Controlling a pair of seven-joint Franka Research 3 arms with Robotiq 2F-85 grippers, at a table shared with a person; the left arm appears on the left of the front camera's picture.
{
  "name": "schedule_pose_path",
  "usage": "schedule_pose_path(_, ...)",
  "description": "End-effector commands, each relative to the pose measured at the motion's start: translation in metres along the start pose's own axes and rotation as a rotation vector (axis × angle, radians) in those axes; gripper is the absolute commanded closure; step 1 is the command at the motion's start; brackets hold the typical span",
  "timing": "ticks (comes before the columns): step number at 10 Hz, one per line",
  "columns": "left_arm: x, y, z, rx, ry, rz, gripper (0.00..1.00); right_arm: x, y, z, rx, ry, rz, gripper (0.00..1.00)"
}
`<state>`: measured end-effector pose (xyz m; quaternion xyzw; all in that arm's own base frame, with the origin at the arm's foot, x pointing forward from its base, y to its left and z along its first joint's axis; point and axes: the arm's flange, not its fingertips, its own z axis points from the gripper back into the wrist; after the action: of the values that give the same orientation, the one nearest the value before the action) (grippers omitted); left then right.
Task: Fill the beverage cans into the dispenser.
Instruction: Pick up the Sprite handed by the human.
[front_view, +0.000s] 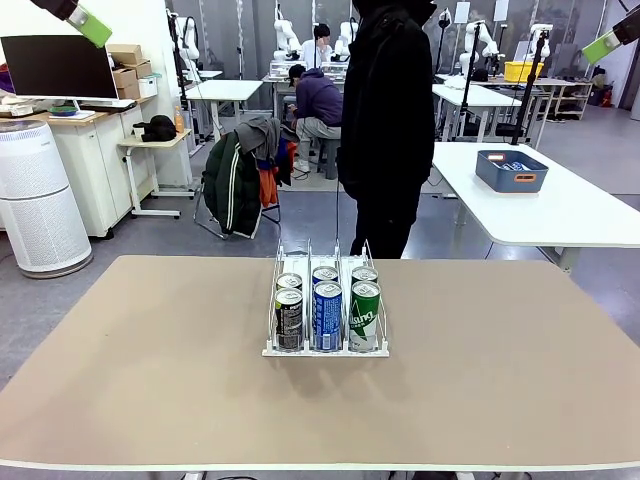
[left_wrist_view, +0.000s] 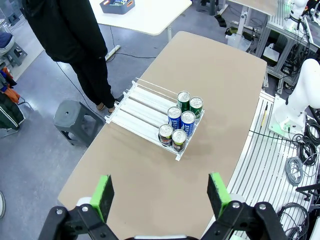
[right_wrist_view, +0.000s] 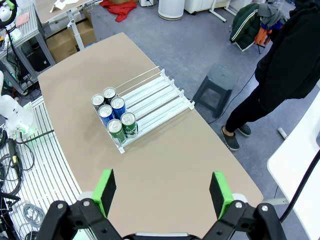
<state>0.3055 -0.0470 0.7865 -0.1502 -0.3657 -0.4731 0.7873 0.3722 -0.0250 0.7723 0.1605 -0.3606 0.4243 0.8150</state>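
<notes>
The white wire dispenser (front_view: 310, 256) stands at the table's middle with several beverage cans (front_view: 327, 315) in it, two per lane: dark on the left, blue in the middle, green on the right. My left gripper (front_view: 88, 24) hangs high at the top left, my right gripper (front_view: 604, 46) high at the top right. In the left wrist view the left gripper (left_wrist_view: 160, 195) is open and empty, far above the cans (left_wrist_view: 180, 121) and the dispenser (left_wrist_view: 141, 112). The right gripper (right_wrist_view: 162, 192) is likewise open and empty above the cans (right_wrist_view: 113, 117) and the dispenser (right_wrist_view: 156, 95).
A person in black (front_view: 386, 120) stands at the table's far edge behind the dispenser. A grey stool (left_wrist_view: 75, 120) sits on the floor beside them. On a white table at the back right rests a blue bin (front_view: 511, 170). Wide bare tabletop (front_view: 150, 350) surrounds the dispenser.
</notes>
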Motion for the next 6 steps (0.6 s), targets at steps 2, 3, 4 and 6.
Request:
schedule_pose_path(2,-0.0007,0.0004,-0.0008,0.007,0.004,0.0,0.0,-0.0006,0.0016,-0.001,0.001,0.001,-0.002,0.0)
schedule_pose_path(3,-0.0007,0.0004,-0.0008,0.007,0.004,0.0,0.0,-0.0006,0.0016,-0.001,0.001,0.001,-0.002,0.0)
schedule_pose_path(4,-0.0007,0.0004,-0.0008,0.007,0.004,0.0,0.0,-0.0006,0.0016,-0.001,0.001,0.001,-0.002,0.0)
schedule_pose_path(6,-0.0007,0.0004,-0.0008,0.007,0.004,0.0,0.0,-0.0006,0.0016,-0.001,0.001,0.001,-0.002,0.0)
